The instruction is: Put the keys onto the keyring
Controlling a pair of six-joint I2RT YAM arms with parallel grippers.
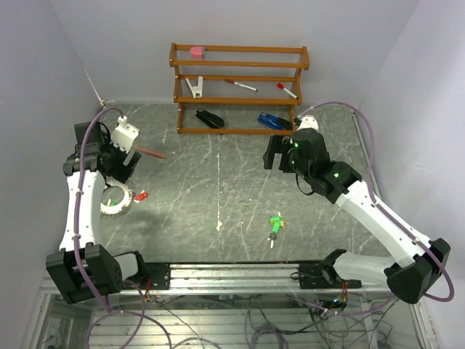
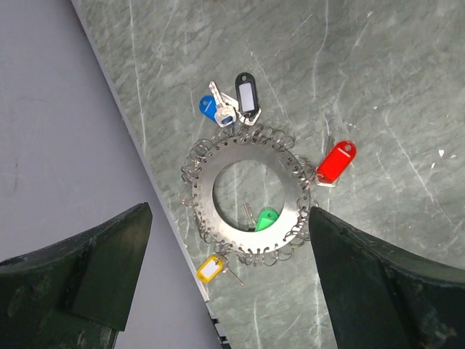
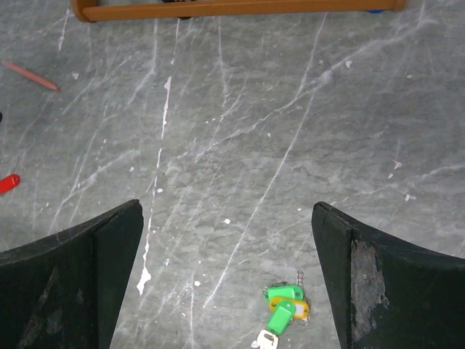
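Note:
The keyring (image 2: 251,150), a pale silvery disc edged with small wire loops, lies flat at the table's left edge, below my left gripper (image 2: 229,218), which is open and empty above it. It carries a blue key (image 2: 211,107), a black tag (image 2: 247,94), a red tag (image 2: 336,161) and a yellow tag (image 2: 211,269). A green key (image 2: 266,218) lies in its centre hole. In the top view the keyring (image 1: 115,200) is partly under the left gripper (image 1: 122,173). A loose bunch of green and yellow-orange keys (image 1: 275,225) lies mid-table, also in the right wrist view (image 3: 287,305). My right gripper (image 3: 227,207) is open and empty, raised behind them (image 1: 278,154).
A wooden rack (image 1: 240,91) stands at the back with markers, a pink eraser, a black stapler and a blue item. A reddish pencil (image 1: 149,153) lies near the left arm. The pale left wall (image 2: 58,145) runs close beside the keyring.

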